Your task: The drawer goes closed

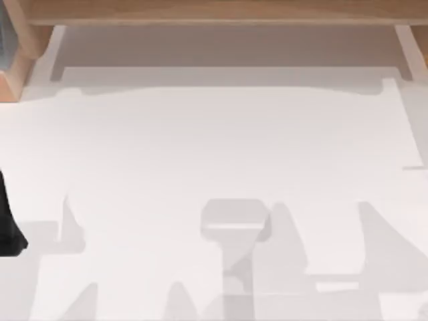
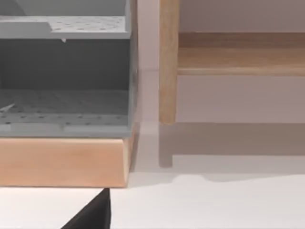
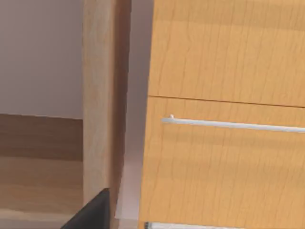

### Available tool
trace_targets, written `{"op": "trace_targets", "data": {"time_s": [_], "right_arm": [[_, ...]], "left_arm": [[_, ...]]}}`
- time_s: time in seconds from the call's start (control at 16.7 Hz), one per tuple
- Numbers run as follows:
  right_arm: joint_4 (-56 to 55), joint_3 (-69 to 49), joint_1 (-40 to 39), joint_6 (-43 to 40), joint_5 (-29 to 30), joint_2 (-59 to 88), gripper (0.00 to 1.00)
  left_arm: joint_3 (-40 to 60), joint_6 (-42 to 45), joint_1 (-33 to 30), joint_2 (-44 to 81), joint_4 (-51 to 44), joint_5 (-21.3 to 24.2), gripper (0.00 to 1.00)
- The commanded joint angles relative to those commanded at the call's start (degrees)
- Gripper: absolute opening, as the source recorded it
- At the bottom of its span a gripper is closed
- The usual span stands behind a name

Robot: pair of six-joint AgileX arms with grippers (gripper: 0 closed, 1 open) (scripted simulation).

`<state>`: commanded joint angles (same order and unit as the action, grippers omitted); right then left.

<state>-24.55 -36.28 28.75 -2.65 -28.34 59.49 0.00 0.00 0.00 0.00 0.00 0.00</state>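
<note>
The drawer (image 3: 224, 167) is a light wooden front with a thin silver bar handle (image 3: 233, 125), close ahead in the right wrist view. A seam separates it from the wooden panel above. Whether it stands out from the cabinet I cannot tell. A black part of my right gripper (image 3: 93, 212) shows short of the drawer front, beside a wooden post (image 3: 97, 100). A black part of my left gripper (image 2: 90, 214) hangs over the white table near a grey shelf unit (image 2: 64, 81). In the top view, my left arm (image 1: 8, 224) shows as a dark shape at the left edge.
The grey shelf unit sits on a wooden base (image 2: 62, 162), with a wooden post (image 2: 167, 62) and a wooden rail (image 2: 240, 52) beside it. A wooden frame (image 1: 214, 12) runs along the far edge of the white table (image 1: 221, 147).
</note>
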Motion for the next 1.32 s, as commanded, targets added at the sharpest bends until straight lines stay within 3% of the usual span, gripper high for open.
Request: {"op": "trace_targets", "data": {"time_s": [0.3, 1.02, 1.32], "right_arm": [[-12.6, 3.0, 3.7, -15.5, -2.7, 8.8, 1.0], [-53.9, 11.5, 13.5, -68.6, -10.4, 44.2, 1.0], [-65.5, 11.6, 14.1, -83.2, -12.2, 54.9, 1.0]], "left_arm": [[0.0, 0.0, 0.0, 0.0, 0.0, 0.0, 1.0], [0.0, 0.0, 0.0, 0.0, 0.0, 0.0, 1.0], [0.0, 0.0, 0.0, 0.0, 0.0, 0.0, 1.0]]}}
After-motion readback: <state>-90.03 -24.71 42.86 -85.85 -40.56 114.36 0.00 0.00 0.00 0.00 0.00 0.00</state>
